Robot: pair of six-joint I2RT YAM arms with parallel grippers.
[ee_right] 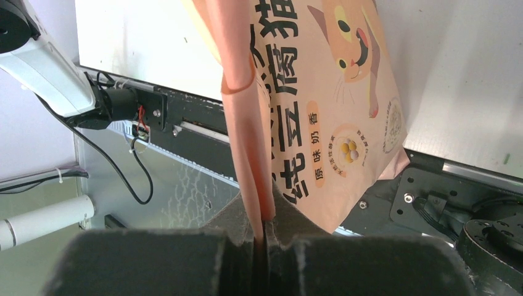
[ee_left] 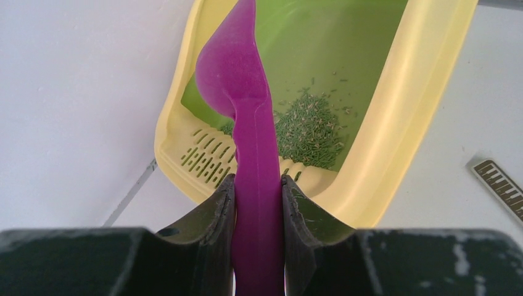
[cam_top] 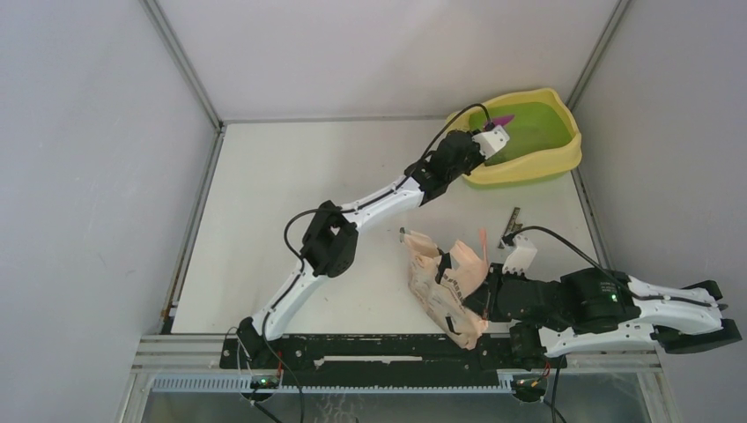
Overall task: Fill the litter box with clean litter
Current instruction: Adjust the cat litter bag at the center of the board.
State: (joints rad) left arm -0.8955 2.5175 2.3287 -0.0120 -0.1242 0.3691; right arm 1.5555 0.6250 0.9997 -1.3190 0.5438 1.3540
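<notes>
- The litter box point(cam_top: 537, 166) sits at the far right corner of the bench point(cam_top: 291, 185), with its slotted grille end nearest the left arm
- A small heap of litter point(ee_left: 308, 126) lies in the green basin, just past the grille
- The left gripper point(ee_left: 258, 188) clamps the handle of a magenta scoop point(ee_left: 237, 74), whose bowl hangs over the box's grille end
- The right gripper point(ee_right: 264, 225) is pinched tight on a fold of the peach cat-litter bag point(ee_right: 327, 105), well apart from the box on its near side
- A dark slotted strip point(cam_top: 511, 226) lies on the bench between box and bag
</notes>
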